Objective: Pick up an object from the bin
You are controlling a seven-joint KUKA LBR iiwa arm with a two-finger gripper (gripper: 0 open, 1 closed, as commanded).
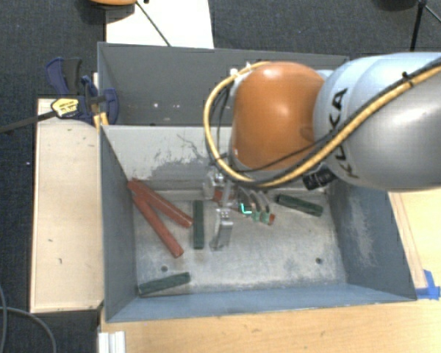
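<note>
My gripper (222, 234) reaches down into the middle of the bin from under the arm's orange cover. Just left of it a dark green bar (198, 225) lies on the floor, pointing front to back, close beside the gripper's metal tip. A second dark green bar (300, 204) lies to the right, partly under the arm. Nothing shows in the gripper's grasp.
Two reddish-brown bars (162, 206) (157, 228) lie crossed at the bin's left. Another dark green bar (163, 284) rests along the front wall at the lower left. The arm and its cover hide the back right of the bin.
</note>
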